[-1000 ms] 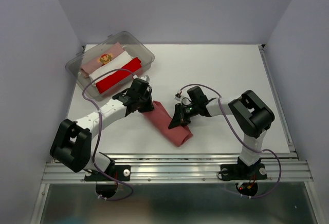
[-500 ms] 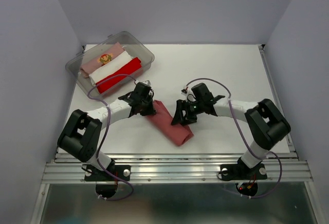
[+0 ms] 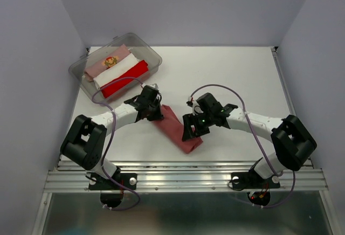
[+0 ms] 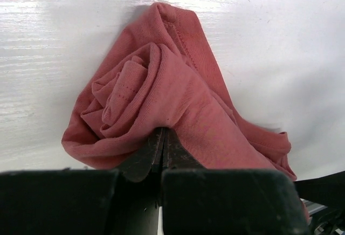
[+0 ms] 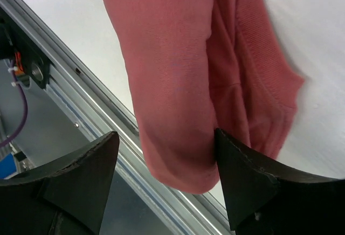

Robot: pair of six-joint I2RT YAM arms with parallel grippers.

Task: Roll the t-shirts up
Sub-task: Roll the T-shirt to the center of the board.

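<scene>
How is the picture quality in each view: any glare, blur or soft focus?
Top view: even light, sharp, faint shadows only. Left wrist view: streaky glare on the table, rolled shirt crisp down to its stitching. Right wrist view: cloth sharp, the near fingers dark, showing little detail.

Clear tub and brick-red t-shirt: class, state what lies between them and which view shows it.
The left tool, shut on the brick-red t-shirt's far end, sits between it and the clear tub; the top external view shows this.
</scene>
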